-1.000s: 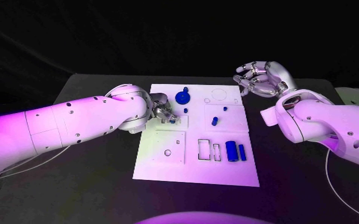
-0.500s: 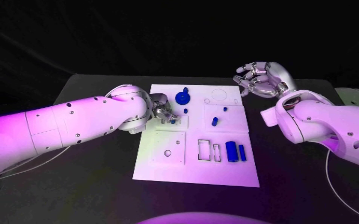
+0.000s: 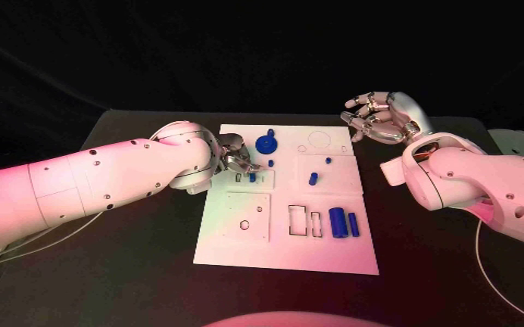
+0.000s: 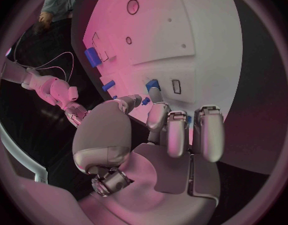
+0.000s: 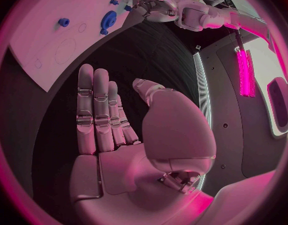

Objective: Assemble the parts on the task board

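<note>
Blue part [image 3: 252,178], standing under the left robot hand's fingertip at the white task board's [image 3: 246,240] far-left slot, should be pressed straight down, while the right robot hand [image 3: 380,119] is held open, empty, beyond the board's far-right corner.

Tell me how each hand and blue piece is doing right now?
Left hand: fingertips at a small blue part on the board.
Right hand: open, holding nothing, off the board.
Blue disc: on the board.
Two blue blocks: lying side by side.
</note>
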Available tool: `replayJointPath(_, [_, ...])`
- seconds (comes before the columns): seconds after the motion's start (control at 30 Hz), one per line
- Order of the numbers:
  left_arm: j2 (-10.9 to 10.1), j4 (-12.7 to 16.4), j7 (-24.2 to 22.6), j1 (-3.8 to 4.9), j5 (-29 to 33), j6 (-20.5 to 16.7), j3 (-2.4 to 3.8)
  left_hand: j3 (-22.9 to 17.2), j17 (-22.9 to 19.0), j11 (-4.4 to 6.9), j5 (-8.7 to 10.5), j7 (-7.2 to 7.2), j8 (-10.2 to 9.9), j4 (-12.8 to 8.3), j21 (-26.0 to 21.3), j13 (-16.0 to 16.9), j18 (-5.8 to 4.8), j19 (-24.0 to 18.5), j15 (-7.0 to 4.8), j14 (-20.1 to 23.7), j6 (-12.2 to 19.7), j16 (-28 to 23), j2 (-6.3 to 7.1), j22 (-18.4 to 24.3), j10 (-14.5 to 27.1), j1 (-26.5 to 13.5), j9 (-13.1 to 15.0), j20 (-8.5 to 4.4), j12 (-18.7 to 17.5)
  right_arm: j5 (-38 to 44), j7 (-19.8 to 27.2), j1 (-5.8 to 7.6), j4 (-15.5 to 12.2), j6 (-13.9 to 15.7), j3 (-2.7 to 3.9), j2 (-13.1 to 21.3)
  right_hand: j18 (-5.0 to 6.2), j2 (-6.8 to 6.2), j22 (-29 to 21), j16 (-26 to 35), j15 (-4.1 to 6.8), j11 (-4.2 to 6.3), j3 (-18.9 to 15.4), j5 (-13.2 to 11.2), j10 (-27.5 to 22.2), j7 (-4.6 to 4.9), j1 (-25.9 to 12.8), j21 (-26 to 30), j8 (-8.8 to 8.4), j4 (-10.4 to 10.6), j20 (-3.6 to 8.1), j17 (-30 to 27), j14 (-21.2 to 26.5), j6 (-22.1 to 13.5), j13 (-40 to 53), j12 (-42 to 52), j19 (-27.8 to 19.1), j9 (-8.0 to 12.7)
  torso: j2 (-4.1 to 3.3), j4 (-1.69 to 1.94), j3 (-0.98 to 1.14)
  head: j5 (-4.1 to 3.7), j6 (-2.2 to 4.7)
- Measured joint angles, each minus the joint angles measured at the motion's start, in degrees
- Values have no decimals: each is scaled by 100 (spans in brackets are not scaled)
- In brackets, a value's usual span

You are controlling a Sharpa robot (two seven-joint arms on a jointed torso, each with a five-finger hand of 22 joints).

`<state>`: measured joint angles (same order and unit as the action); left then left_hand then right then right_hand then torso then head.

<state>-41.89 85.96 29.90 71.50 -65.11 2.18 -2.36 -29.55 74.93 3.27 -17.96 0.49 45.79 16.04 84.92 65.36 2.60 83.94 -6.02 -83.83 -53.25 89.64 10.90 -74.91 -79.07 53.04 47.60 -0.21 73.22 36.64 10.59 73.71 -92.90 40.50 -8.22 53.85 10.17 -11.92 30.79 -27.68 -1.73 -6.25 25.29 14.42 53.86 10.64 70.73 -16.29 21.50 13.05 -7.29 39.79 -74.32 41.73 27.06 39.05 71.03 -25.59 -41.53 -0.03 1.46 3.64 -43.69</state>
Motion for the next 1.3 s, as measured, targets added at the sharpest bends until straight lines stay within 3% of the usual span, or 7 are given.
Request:
replayJointPath(0.17, [-132,124,0,47,75,10,130,81,0,-2,0,0,-22,8,0,-91,0,0,0,0,0,0,13,0,2,-13,-7,0,-46,0,1,-4,24,0,-3,-1,0,0,0,0,0,0,0,0,0,0,0,0,0,0,0,0,0,0,0,0,0,0,2,2,-1,-2,2])
replayJointPath(0.3, [-227,146,0,202,139,45,189,185,0,-40,0,54,-79,22,0,-250,1,0,0,0,117,0,87,0,150,66,-23,0,-180,-1,2,-7,38,0,-6,-2,0,0,-7,22,0,0,0,0,1,0,0,0,0,0,0,3,0,0,-5,0,0,0,2,3,1,-3,10])
replayJointPath(0.43, [-245,-30,0,358,231,137,214,388,0,-183,0,233,-419,39,-121,-819,0,7,100,-19,478,0,71,0,572,337,-188,39,-627,-1,2,-8,44,1,-8,-3,0,0,-9,23,0,-1,0,0,1,0,0,0,0,0,0,6,0,0,-8,0,0,0,4,8,1,7,36])
replayJointPath(0.53, [-202,-305,0,445,313,229,219,484,-1,-305,0,352,-741,36,-132,-992,1,8,186,-21,642,0,55,0,697,531,-401,119,-748,-1,2,-9,47,1,-9,-7,0,0,-16,23,0,-1,0,0,1,-1,0,0,0,0,0,11,0,0,-8,0,0,0,4,12,1,23,60])
replayJointPath(0.63, [-128,-571,0,503,389,325,226,553,-1,-358,0,369,-879,34,-132,-1130,1,2,227,-21,659,0,85,0,793,675,-511,165,-848,-1,2,-9,49,1,-10,-10,0,0,-16,23,0,-2,0,0,2,-1,0,0,0,-1,0,10,0,-1,-10,0,0,0,0,9,0,34,87])
replayJointPath(1.07, [356,-1502,-14,545,370,685,220,664,-1,-358,0,422,-988,63,-155,-1165,2,7,247,0,625,0,110,0,792,720,-610,201,-848,1,13,-20,48,5,-12,-18,0,0,-32,45,21,21,0,0,-21,-10,0,21,21,-1,0,25,-21,-11,-20,32,41,5,-10,12,-9,68,135])
replayJointPath(1.3, [551,-1771,-18,545,335,826,165,710,-1,-379,25,421,-1025,70,-155,-1185,1,7,267,-20,625,0,99,0,813,710,-638,200,-849,5,25,-25,42,7,-13,-22,0,0,-45,45,21,21,1,35,-21,-11,0,21,21,-1,0,34,-20,-11,-26,32,41,5,-10,0,-6,97,121])
